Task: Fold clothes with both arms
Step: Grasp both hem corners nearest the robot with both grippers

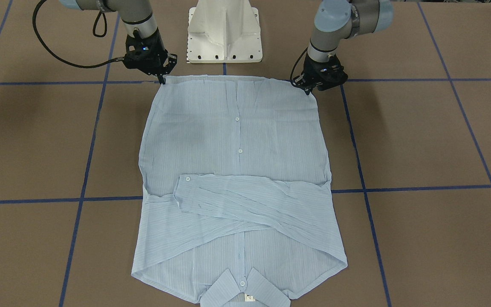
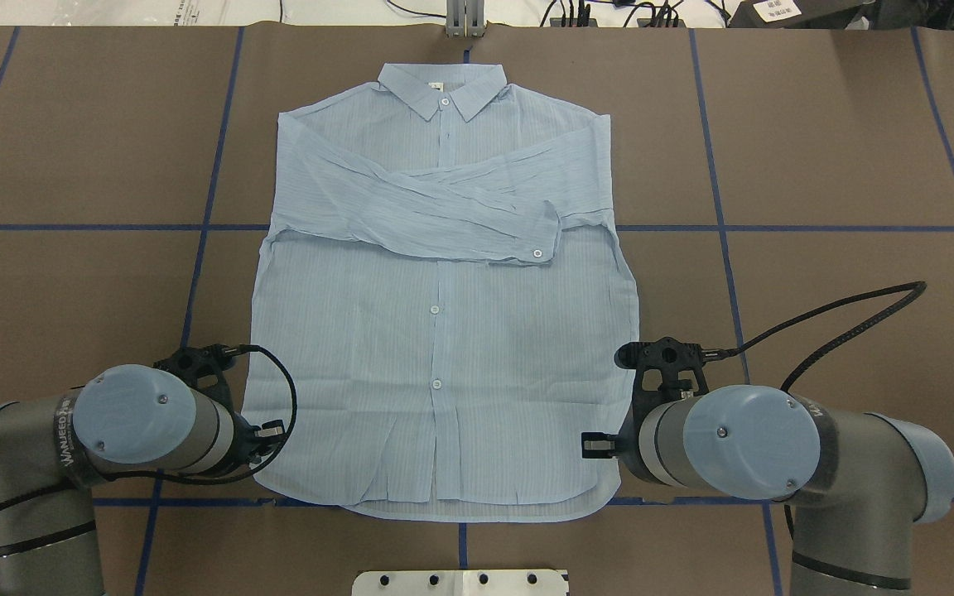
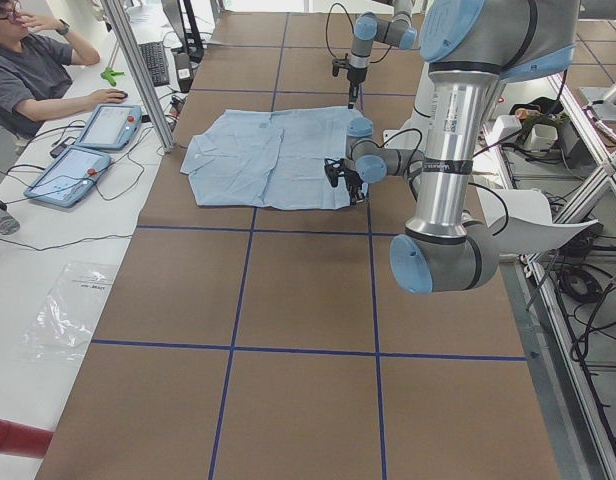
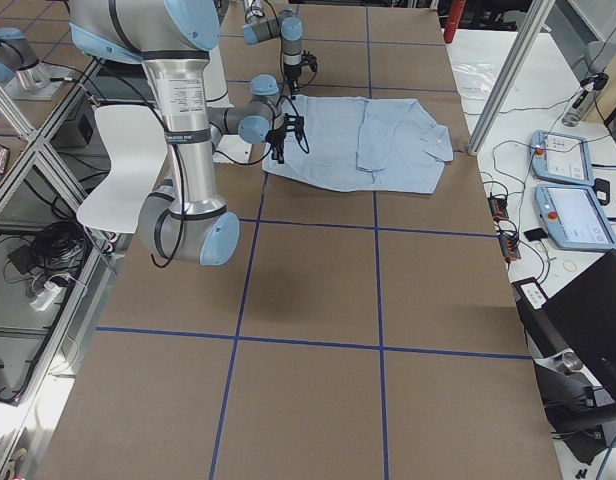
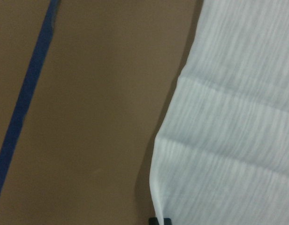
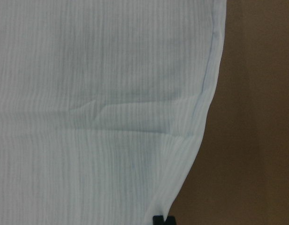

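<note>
Brown table (image 1: 420, 136), flat shirt (image 1: 237, 140), left claw (image 1: 310, 88), right claw (image 1: 163, 79) pinching hem corners

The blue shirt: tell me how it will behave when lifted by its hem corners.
Probably floppy: the shirt lies flat with soft creases, so it should sag between lifted corners. Likely light, since the fabric looks thin. The crossed sleeves lie loose on the chest and may slide off.

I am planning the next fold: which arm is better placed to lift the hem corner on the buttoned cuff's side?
The right one. The right gripper is shut on that corner of the shirt, on the same side as the cuff; the left gripper is at the opposite corner.
</note>
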`<state>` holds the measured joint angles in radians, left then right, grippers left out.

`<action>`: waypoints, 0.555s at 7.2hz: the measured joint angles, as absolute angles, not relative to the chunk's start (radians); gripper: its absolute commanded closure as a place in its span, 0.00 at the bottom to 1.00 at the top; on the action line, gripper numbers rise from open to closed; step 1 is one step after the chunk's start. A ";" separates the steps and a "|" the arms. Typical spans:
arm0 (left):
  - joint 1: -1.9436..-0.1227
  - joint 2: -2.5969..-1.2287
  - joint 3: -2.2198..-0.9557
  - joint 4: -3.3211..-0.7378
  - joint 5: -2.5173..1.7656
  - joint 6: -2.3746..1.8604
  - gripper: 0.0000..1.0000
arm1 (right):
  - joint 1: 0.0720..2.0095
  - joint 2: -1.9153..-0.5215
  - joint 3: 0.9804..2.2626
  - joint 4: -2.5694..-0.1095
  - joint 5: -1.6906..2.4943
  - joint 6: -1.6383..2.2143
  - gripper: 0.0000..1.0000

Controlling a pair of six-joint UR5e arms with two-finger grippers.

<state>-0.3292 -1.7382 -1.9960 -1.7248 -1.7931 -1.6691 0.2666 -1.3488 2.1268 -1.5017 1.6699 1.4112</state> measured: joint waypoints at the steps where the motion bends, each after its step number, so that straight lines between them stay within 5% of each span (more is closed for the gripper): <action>1: -0.343 -1.738 -2.009 -1.724 -1.794 -1.665 1.00 | 0.279 -1.348 2.130 -1.501 1.675 1.411 1.00; 4: -0.397 -1.737 -2.040 -1.717 -1.798 -1.600 1.00 | 0.340 -1.346 2.152 -1.499 1.713 1.410 1.00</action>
